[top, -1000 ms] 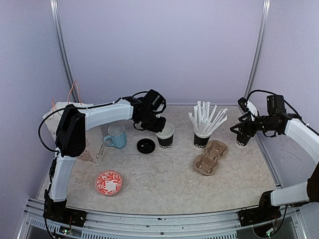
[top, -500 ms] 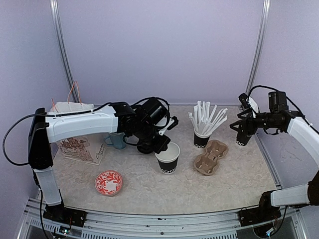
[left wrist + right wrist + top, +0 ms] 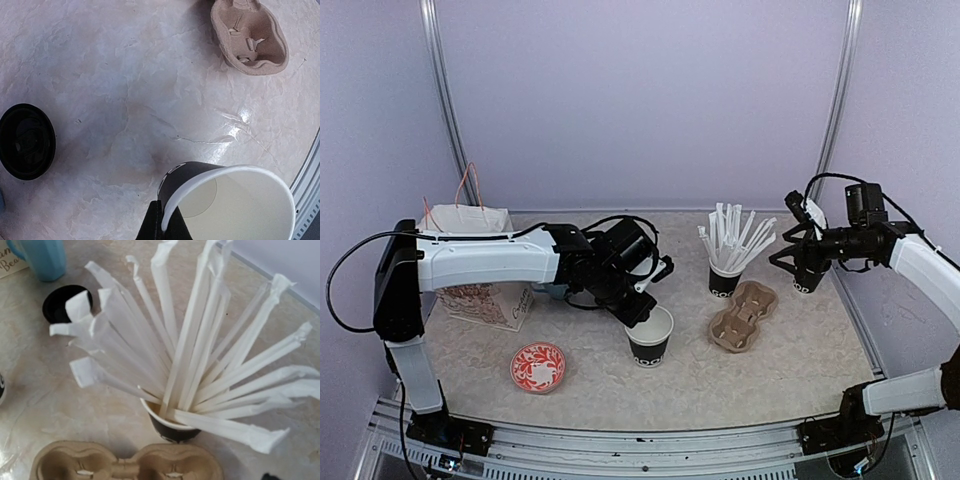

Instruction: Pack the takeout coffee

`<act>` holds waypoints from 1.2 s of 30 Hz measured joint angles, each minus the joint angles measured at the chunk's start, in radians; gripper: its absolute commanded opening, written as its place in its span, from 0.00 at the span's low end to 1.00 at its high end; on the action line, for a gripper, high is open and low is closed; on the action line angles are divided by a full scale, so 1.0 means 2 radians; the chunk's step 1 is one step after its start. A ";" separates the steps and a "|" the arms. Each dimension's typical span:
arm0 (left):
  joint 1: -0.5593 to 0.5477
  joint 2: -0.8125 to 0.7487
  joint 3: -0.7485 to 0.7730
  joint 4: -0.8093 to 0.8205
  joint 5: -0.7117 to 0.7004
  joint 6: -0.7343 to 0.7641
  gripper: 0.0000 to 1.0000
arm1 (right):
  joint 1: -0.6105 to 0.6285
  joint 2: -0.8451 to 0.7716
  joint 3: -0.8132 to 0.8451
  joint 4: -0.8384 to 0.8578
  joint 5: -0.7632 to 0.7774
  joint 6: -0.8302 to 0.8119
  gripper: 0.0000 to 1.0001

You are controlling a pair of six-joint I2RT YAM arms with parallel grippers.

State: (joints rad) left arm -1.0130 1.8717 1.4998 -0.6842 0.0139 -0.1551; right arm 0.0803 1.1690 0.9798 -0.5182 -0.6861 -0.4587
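The takeout coffee cup [image 3: 651, 342], black outside and white inside, is empty and open-topped at the table's front middle. My left gripper [image 3: 641, 316] is shut on its near rim; the left wrist view shows the fingertips [image 3: 167, 222] pinching the white edge of the cup [image 3: 240, 210]. Its round black lid [image 3: 25, 141] lies flat on the table to the left, also seen in the right wrist view as the lid [image 3: 65, 302]; the arm hides it from above. My right gripper [image 3: 782, 240] hangs open at the right, facing the straw cup, holding nothing.
A black cup of white wrapped straws [image 3: 725, 278] stands right of centre, with a cardboard cup carrier [image 3: 743, 315] in front. Another black cup [image 3: 807, 279] sits under the right gripper. A paper bag [image 3: 480, 298], blue mug [image 3: 45, 257] and red saucer [image 3: 538, 366] are on the left.
My left arm has carried the cup from the back middle, beside the lid and mug, toward the table's front. The right gripper drifted slightly left toward the straws.
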 measured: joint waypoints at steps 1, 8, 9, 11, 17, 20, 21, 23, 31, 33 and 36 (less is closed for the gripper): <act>0.000 0.000 -0.001 0.003 0.000 0.000 0.00 | 0.000 0.001 0.000 0.000 0.001 0.000 0.86; -0.002 0.000 -0.005 0.011 0.002 0.001 0.02 | 0.002 0.011 0.000 0.000 0.005 0.000 0.86; -0.003 0.000 -0.006 0.012 0.003 0.001 0.02 | 0.002 0.013 0.000 0.000 0.005 0.000 0.86; -0.005 0.000 -0.006 0.013 0.002 0.001 0.02 | 0.002 0.015 0.000 0.000 0.005 0.000 0.86; -0.014 0.001 -0.015 0.022 0.003 0.001 0.17 | 0.005 0.017 0.000 0.001 0.006 -0.002 0.86; -0.016 0.001 -0.016 0.021 0.003 0.006 0.28 | 0.006 0.017 0.000 0.001 0.007 -0.004 0.86; -0.016 0.001 -0.016 0.020 0.004 0.006 0.31 | 0.006 0.017 0.000 0.002 0.007 -0.004 0.87; -0.017 0.001 -0.015 0.016 0.004 0.010 0.35 | 0.006 0.019 0.000 0.003 0.007 -0.004 0.86; -0.014 0.002 0.033 -0.031 -0.030 0.024 0.40 | 0.006 0.020 0.000 0.004 0.008 -0.006 0.86; -0.009 -0.002 0.047 -0.036 -0.047 0.024 0.39 | 0.006 0.020 0.000 0.004 0.008 -0.007 0.86; 0.011 -0.003 0.063 -0.040 -0.064 0.027 0.40 | 0.007 0.020 0.000 0.004 0.009 -0.007 0.87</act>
State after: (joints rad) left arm -0.9901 1.8652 1.6257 -0.7643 -0.1143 -0.1005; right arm 0.0937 1.2091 0.9798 -0.5110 -0.6682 -0.4736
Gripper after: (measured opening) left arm 0.392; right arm 0.864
